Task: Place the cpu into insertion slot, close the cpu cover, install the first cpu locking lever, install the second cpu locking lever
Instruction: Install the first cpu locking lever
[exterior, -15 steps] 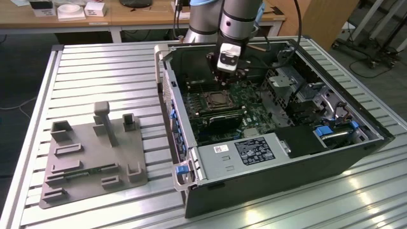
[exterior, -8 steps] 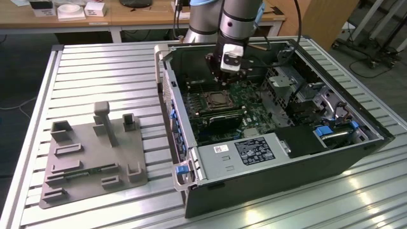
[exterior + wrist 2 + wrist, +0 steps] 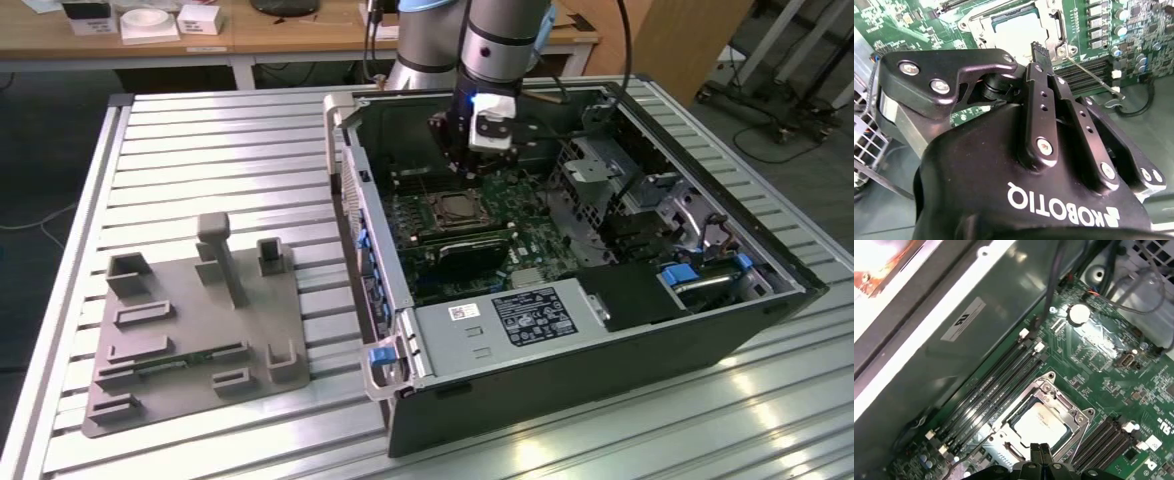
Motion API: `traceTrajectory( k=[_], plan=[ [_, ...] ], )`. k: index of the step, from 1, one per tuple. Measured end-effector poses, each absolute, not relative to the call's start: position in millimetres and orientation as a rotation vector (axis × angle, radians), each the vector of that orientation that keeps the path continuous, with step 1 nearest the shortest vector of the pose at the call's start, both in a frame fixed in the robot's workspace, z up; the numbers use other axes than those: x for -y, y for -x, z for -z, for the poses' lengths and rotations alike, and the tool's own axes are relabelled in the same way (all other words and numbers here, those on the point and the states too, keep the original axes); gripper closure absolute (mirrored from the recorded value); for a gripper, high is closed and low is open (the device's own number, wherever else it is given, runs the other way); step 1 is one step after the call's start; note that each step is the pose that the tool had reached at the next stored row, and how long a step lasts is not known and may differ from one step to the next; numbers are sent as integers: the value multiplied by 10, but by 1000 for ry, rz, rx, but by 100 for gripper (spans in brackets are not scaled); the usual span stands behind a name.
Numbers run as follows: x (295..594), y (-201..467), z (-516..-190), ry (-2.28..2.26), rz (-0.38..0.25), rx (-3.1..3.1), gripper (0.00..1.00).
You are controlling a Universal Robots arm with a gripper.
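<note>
Cpu [image 3: 461, 206] sits in the insertion slot [image 3: 433, 214] on the green board inside the open computer case [image 3: 601, 390], which lies on the slatted desk [image 3: 200, 140]; arm [image 3: 501, 40] hangs over the board, jaws just above the socket area. Grey fixture [image 3: 187, 320] on the desk at the exterior view's left, apart from the case

Second wrist view: cpu cover [image 3: 979, 25] lies flat around the cpu, thin wire lever [image 3: 1094, 76] runs out from the socket corner across the memory slots [image 3: 1089, 64]

First wrist view: jaws together, gripping nothing, tips right by the cover's edge
</note>
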State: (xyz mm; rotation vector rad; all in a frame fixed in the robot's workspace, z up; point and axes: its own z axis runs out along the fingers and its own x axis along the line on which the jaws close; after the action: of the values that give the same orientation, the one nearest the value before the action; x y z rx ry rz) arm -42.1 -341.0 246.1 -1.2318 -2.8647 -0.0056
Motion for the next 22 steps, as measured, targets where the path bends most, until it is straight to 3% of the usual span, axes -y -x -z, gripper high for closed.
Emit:
traceTrajectory(
  k=[22],
  plan=[
    [3410, 424, -2523, 961, 2, 2966, 90]
  ],
)
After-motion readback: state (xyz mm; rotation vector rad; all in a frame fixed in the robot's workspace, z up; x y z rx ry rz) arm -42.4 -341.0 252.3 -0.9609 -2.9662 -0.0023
